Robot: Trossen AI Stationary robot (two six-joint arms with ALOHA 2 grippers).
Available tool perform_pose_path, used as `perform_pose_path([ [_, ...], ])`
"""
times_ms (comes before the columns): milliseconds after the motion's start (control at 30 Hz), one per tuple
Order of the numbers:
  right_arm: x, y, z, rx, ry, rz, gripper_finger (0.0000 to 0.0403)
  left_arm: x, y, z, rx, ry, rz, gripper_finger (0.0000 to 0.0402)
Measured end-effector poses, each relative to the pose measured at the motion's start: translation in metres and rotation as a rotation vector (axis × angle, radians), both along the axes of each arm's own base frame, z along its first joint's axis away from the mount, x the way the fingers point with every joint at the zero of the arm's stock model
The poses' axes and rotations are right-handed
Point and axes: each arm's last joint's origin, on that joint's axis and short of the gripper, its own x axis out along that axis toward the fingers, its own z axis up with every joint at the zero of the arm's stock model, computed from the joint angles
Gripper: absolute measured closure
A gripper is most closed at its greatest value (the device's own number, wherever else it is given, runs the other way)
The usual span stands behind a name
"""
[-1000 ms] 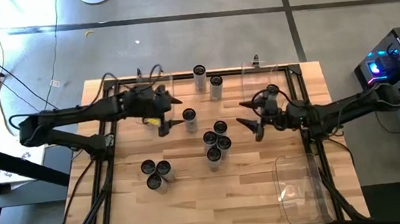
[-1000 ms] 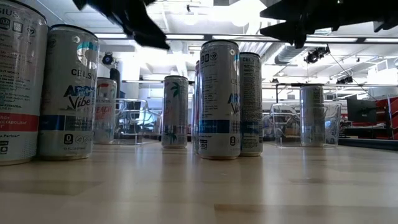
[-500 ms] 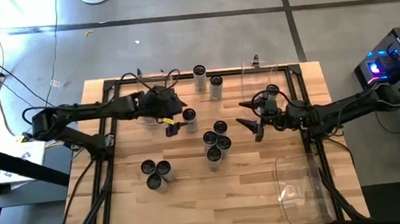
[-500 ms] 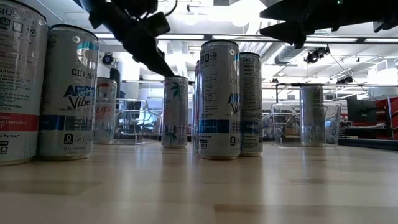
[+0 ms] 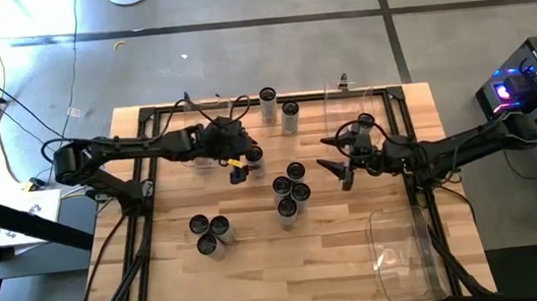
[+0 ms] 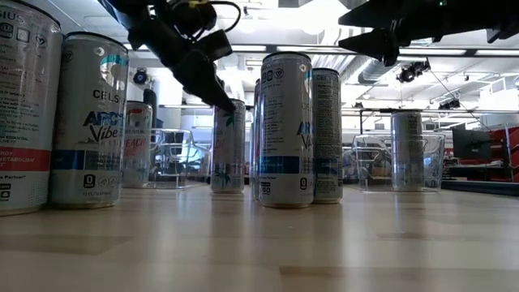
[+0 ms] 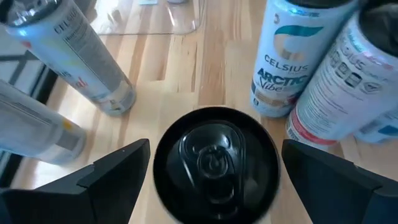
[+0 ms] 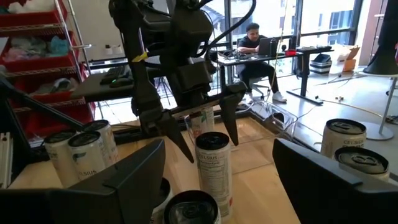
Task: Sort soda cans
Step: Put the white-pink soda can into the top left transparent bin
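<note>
The left gripper [image 5: 241, 163] hangs spread wide over a lone Celsius can [image 7: 215, 163], one finger [image 7: 115, 171] on each side of its dark top and apparently touching neither, lined up, it seems, for a straight drop and squeeze. Just beyond that can stand an Arctic Vibe can [image 7: 287, 56] and the tight cluster of cans [image 5: 290, 189], close enough to be nudged. Well across the table, the right gripper [image 5: 338, 159] waits, fingers apart and empty, near a clear plastic bin [image 5: 403, 251].

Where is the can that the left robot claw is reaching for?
In the high view, that silvery upright soda can stands alone left of the table's middle, just up-left of the middle cluster of cans. The open left gripper is poised over it, fingers on either side.
</note>
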Motion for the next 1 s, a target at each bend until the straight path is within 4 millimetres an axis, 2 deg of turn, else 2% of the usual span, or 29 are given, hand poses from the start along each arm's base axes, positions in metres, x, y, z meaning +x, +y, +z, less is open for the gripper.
perform_pose_path([
  [200,0.004,0.000,-0.004,-0.002,0.024,0.000,0.0110,0.009,0.003,-0.017,-0.071,0.026,0.058,0.0042],
  [333,0.007,0.001,-0.009,-0.008,0.050,0.000,0.0110,0.011,0.002,-0.020,-0.114,0.019,0.110,0.0057],
  [500,0.009,0.001,-0.011,-0.020,0.059,-0.001,0.0110,0.011,0.001,-0.016,-0.152,-0.012,0.188,0.0108],
  [600,0.009,0.001,-0.010,-0.041,0.057,0.000,0.0110,0.010,0.002,-0.013,-0.142,-0.024,0.272,0.0150],
  [667,0.009,0.001,-0.009,-0.046,0.052,-0.003,0.0110,0.009,0.000,-0.010,-0.106,-0.014,0.345,0.0162],
  [767,0.009,0.001,-0.009,-0.051,0.052,-0.005,0.0110,0.010,-0.004,0.006,-0.030,0.001,0.439,0.0162],
  [1000,0.009,0.001,-0.009,-0.073,0.059,-0.004,0.0110,0.021,-0.013,0.068,0.097,-0.052,0.568,0.0162],
])
